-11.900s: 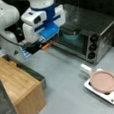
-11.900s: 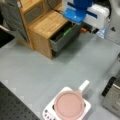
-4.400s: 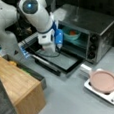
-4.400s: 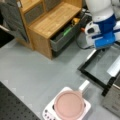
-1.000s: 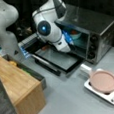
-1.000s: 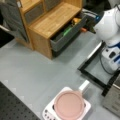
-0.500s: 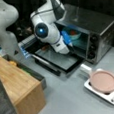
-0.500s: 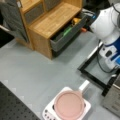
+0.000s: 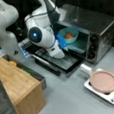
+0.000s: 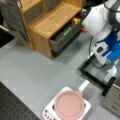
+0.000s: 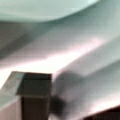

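Your end effector [image 9: 64, 43] sits at the center of a front view, reaching into the open toaster oven [image 9: 98, 31] just beside the teal bowl [image 9: 69, 35] holding something orange; you cannot tell whether its fingers are spread or pressed together. The pink pan [image 9: 104, 80] rests on a white tray [image 9: 95, 91] at lower right of the table [image 9: 70, 97], and the wooden drawer cabinet [image 10: 50, 22] stands at upper left in a front view.

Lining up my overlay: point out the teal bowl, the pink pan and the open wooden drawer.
teal bowl [image 9: 70, 37]: a front view, on its front wall.
pink pan [image 10: 69, 104]: a front view, middle of its top.
wooden drawer [image 10: 65, 37]: a front view, on its grey front.
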